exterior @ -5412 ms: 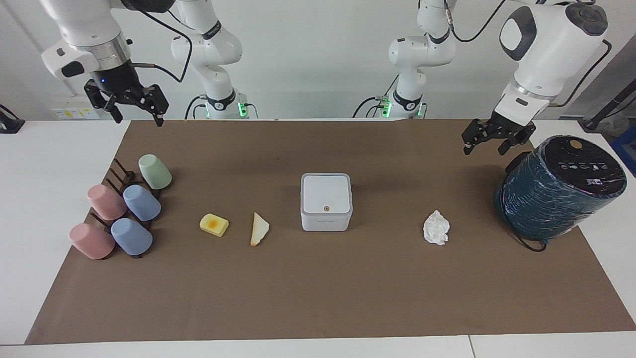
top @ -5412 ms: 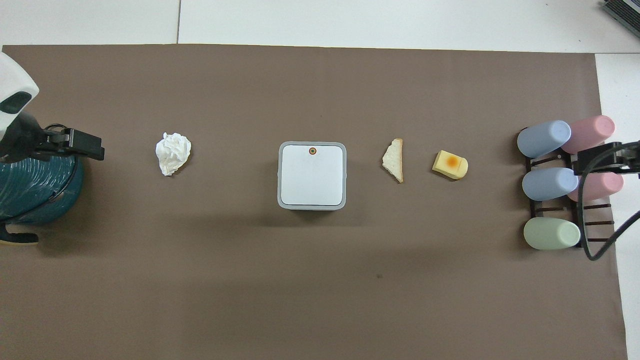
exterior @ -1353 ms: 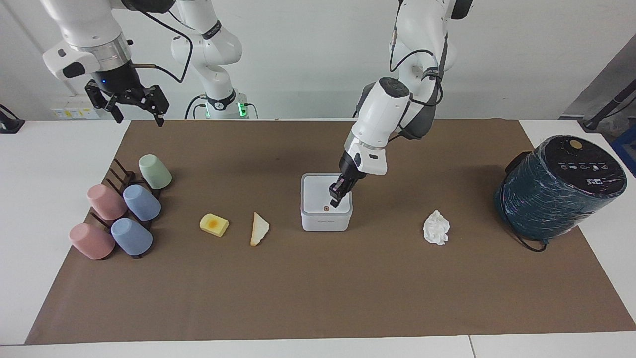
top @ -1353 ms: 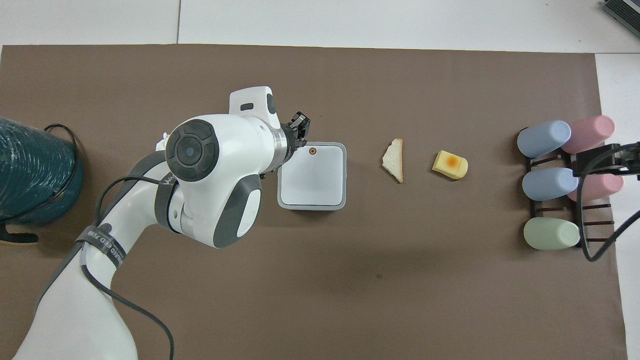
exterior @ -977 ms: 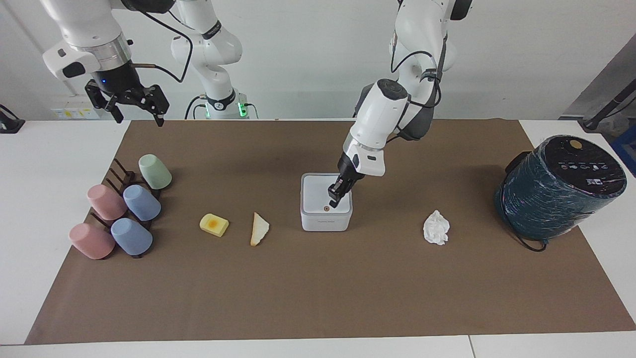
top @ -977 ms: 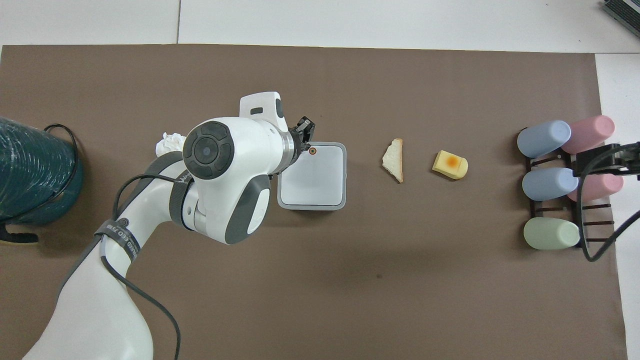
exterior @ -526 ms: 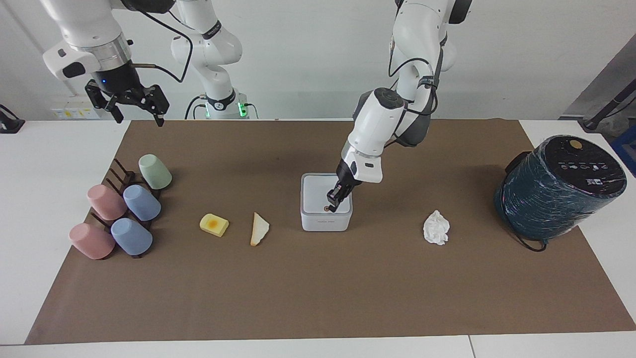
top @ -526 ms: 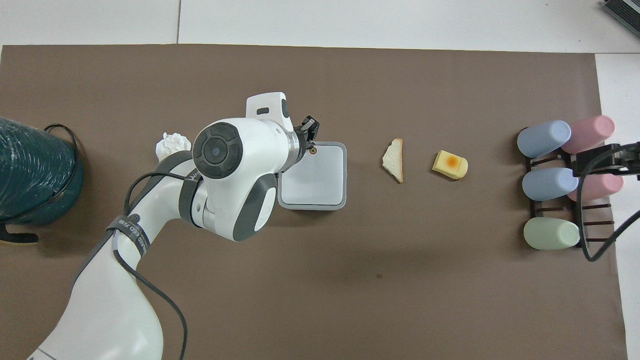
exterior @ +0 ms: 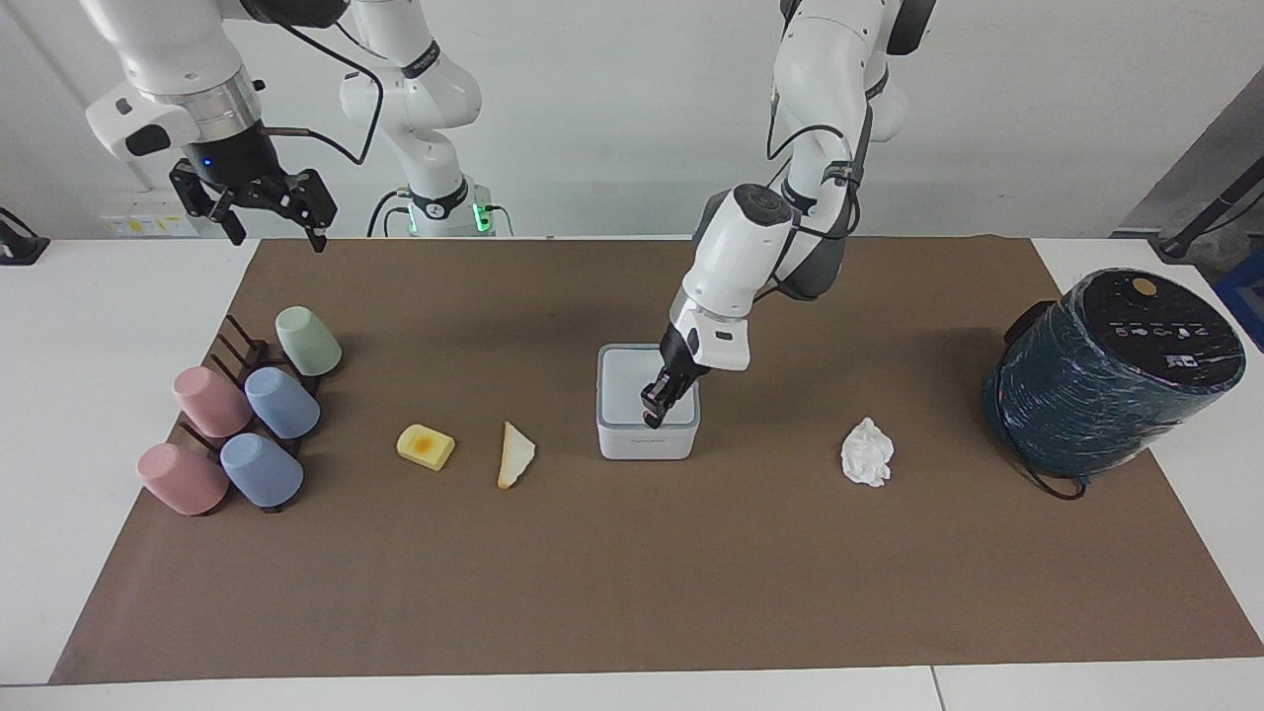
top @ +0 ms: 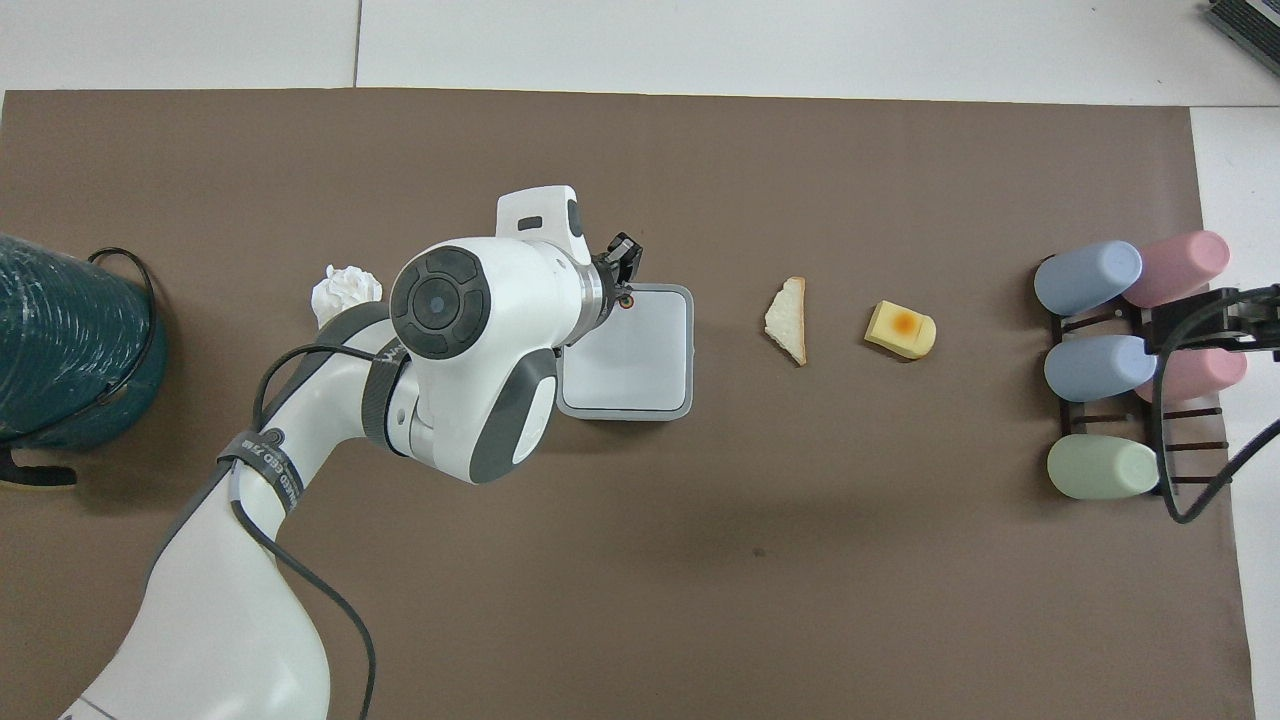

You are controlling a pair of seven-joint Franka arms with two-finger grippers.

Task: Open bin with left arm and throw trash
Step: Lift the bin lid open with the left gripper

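Observation:
The white square bin (exterior: 632,441) stands mid-mat with its lid down; it also shows in the overhead view (top: 640,350). My left gripper (exterior: 653,408) is shut, and its tips rest on the lid at the orange dot, at the lid's edge farthest from the robots. In the overhead view the left gripper (top: 622,268) stands over that edge. The paper ball (exterior: 867,452) lies beside the bin toward the left arm's end. The cream wedge (exterior: 514,455) and yellow block (exterior: 426,446) lie toward the right arm's end. My right gripper (exterior: 267,209) waits open, raised over the cup rack.
A big dark teal wrapped cylinder (exterior: 1111,370) stands at the left arm's end of the mat. A dark rack with several pastel cups (exterior: 247,415) lies at the right arm's end, under the right gripper's cable in the overhead view (top: 1100,360).
My left gripper has come down and moved far across until its tips cover the orange dot on the lid. The lid stays down. The right arm has not moved.

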